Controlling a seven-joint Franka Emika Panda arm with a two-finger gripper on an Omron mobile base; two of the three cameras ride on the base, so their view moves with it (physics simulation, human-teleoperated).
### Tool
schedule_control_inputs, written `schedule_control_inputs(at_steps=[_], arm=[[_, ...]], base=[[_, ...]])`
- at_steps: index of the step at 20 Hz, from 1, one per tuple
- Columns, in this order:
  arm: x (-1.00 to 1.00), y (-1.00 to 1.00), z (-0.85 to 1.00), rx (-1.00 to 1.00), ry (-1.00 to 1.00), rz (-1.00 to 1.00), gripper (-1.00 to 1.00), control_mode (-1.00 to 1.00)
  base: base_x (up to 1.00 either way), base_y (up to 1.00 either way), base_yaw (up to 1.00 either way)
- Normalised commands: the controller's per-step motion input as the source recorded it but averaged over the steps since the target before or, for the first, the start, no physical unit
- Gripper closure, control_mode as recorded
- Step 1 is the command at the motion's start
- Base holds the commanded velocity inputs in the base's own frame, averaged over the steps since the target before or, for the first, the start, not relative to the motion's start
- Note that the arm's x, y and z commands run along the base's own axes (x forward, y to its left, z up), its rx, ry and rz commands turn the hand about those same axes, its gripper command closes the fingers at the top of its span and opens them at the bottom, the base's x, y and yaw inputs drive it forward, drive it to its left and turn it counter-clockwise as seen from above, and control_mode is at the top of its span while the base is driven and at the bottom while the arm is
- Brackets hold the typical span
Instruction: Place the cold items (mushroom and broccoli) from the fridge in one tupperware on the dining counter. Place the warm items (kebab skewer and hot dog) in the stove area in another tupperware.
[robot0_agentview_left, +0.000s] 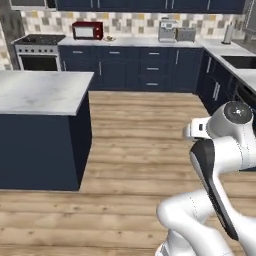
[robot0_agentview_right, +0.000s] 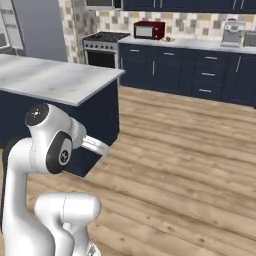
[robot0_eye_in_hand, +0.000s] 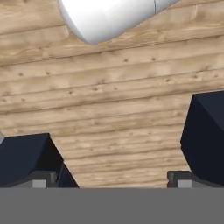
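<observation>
My wide-open two-finger gripper (robot0_eye_in_hand: 117, 168) faces bare floor; the steel stove (robot0_agentview_left: 39, 51) sits far at eleven o'clock

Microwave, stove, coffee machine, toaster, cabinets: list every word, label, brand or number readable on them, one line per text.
No readable text anywhere.
Red microwave: panel shows no legible marks.
Stove: knobs and front too small and blurred to read.
Coffee machine and toaster: no label can be made out.
Cabinets: plain fronts, handles only.
</observation>
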Motion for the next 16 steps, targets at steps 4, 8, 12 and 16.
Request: schedule_control_inputs(at_steps=[4,8,12,16], arm=[[0.00,0.00,0.00,0.00,0.00,0.00,-1.00,1.00],[0.00,0.00,0.00,0.00,0.00,0.00,-1.00,1.00],[0.00,0.00,0.00,0.00,0.00,0.00,-1.00,1.00],[0.00,0.00,0.00,0.00,0.00,0.00,-1.00,1.00]], base=[[1.00,-0.17,0.07],[1.00,-0.13,0.11],[1.00,-0.16,0.19],[1.00,-0.29,0.31]])
